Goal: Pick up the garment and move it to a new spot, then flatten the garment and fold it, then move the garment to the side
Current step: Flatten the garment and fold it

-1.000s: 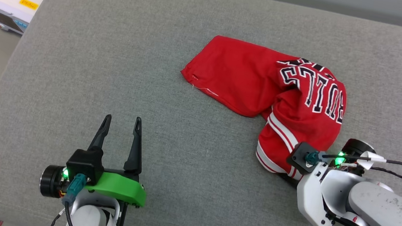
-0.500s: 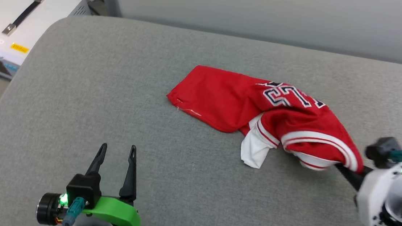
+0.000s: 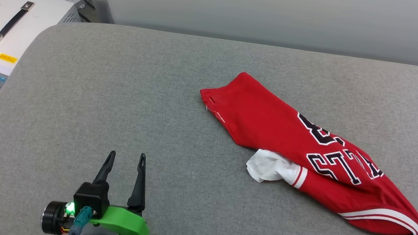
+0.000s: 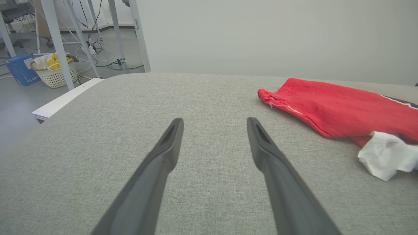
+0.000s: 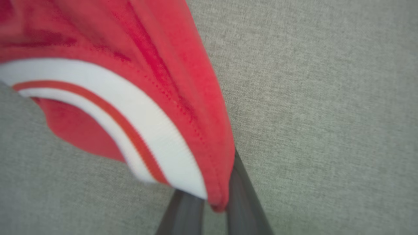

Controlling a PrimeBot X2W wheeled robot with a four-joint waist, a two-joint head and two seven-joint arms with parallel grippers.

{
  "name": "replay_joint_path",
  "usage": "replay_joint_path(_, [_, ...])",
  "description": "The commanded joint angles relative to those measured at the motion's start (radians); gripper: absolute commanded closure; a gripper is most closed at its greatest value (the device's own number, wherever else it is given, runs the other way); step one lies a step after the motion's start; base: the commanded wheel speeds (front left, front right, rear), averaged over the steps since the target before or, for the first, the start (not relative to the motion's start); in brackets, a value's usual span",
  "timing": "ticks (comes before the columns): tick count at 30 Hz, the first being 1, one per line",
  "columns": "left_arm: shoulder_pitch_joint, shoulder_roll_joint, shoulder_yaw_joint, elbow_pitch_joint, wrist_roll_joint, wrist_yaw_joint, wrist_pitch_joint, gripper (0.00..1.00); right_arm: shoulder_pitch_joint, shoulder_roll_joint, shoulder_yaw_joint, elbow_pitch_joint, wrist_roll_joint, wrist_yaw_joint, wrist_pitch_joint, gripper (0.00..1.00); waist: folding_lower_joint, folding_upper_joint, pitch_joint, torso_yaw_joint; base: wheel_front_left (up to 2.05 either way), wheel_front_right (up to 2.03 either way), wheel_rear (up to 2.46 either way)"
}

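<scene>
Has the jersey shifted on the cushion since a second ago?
Yes. The red BULLS jersey has been dragged toward the robot's right; its hem now lies farther from the rounded left corner of the grey cushion.

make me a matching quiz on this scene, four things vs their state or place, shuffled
1 left gripper
2 right gripper
3 white sleeve
4 white box

a shut on the garment's edge
b off the grey pad, far left in the head view
c open, holding nothing
d poking out from under the garment

Pairs: 1-c, 2-a, 3-d, 4-b
</scene>
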Motion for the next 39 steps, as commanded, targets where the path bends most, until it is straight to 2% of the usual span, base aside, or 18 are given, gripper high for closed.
replay_joint_path(1, [-0.011, -0.004, -0.002, 0.003, 0.002, -0.003, -0.006, 0.0, 0.011, 0.01, -0.006, 0.014, -0.01, -0.001, -0.008, 1.0, 0.0, -0.0001, 0.001, 0.006, 0.0, 0.0, 0.0])
replay_joint_path(2, [-0.01, -0.004, -0.002, 0.005, 0.002, -0.003, -0.006, 0.0, 0.012, 0.021, -0.015, 0.021, -0.016, -0.001, -0.022, 1.0, 0.0, -0.0001, -0.002, 0.007, 0.0, 0.0, 0.0])
replay_joint_path(3, [-0.008, -0.004, -0.002, 0.007, 0.001, -0.002, -0.006, 0.0, 0.011, 0.032, -0.025, 0.024, -0.015, -0.001, -0.036, 0.6, 0.0, -0.0001, -0.006, 0.006, 0.0, 0.0, 0.0])
replay_joint_path(4, [-0.005, -0.004, 0.0, 0.009, 0.001, -0.002, -0.006, 0.0, 0.008, 0.042, -0.042, 0.027, -0.02, -0.001, -0.062, 0.0, 0.0, -0.0001, -0.011, 0.005, 0.0, 0.0, 0.0])
replay_joint_path(12, [0.017, -0.004, 0.005, 0.006, 0.01, 0.001, -0.006, 0.0, 0.024, 0.066, -0.175, -0.03, -0.119, -0.001, -0.221, 0.0, 0.0, -0.0001, -0.062, -0.003, 0.0, 0.0, 0.0])
replay_joint_path(20, [0.033, -0.004, 0.022, -0.01, 0.021, -0.004, -0.006, 0.0, 0.107, 0.099, -0.387, -0.211, -0.266, -0.001, -0.259, 0.0, 0.0, -0.0001, -0.088, -0.014, 0.0, 0.0, 0.0])
replay_joint_path(26, [0.035, -0.004, 0.029, -0.018, 0.03, -0.012, -0.006, 0.0, 0.165, 0.21, -0.499, -0.421, -0.39, -0.001, -0.253, 0.0, 0.0, -0.0001, -0.096, -0.02, 0.0, 0.0, 0.0])
replay_joint_path(29, [0.025, -0.004, 0.029, -0.022, 0.035, -0.018, -0.006, 0.0, 0.187, 0.311, -0.53, -0.505, -0.427, -0.001, -0.265, 0.0, 0.0, -0.0001, -0.095, -0.021, 0.0, 0.0, 0.0])
replay_joint_path(33, [0.002, -0.004, 0.023, -0.025, 0.049, -0.035, -0.006, 0.0, 0.218, 0.413, -0.537, -0.553, -0.516, -0.001, -0.286, 0.0, 0.0, -0.0001, -0.09, -0.017, 0.0, 0.0, 0.0])
replay_joint_path(39, [-0.071, 0.01, 0.015, -0.035, 0.067, -0.072, -0.006, 0.0, 0.235, 0.534, -0.519, -0.551, -0.577, -0.001, -0.307, 0.0, 0.0, -0.0001, -0.069, -0.021, 0.0, 0.0, 0.0])
